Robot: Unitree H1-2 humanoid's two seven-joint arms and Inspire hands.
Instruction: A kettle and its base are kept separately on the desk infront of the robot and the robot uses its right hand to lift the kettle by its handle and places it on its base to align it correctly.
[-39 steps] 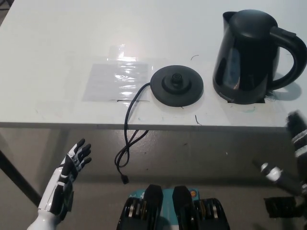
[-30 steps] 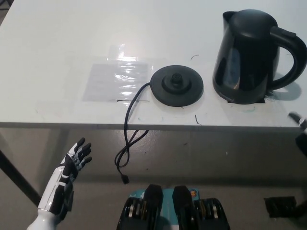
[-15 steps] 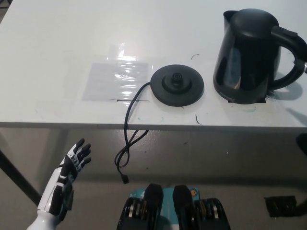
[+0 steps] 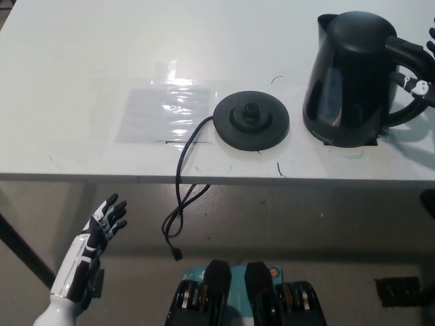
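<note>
A black kettle (image 4: 350,78) stands upright at the right of the white desk (image 4: 81,75), its looped handle (image 4: 412,76) facing the picture's right edge. Left of it, apart from the kettle, lies the round black base (image 4: 251,121); its cord (image 4: 178,204) trails over the desk's front edge. Only a sliver of my black right hand (image 4: 423,84) shows at the right edge, right at the handle; its grip is cut off by the frame. My white left hand (image 4: 98,234) rests open below the desk at lower left, holding nothing.
A clear taped plastic sheet (image 4: 166,112) lies left of the base. The desk's front edge (image 4: 272,179) runs across the picture's middle. A small black object (image 4: 397,291) sits on the floor at lower right.
My right hand has risen from below the desk at lower right up to the kettle's handle at the right edge. Kettle and base stay put; the left hand barely shifted.
</note>
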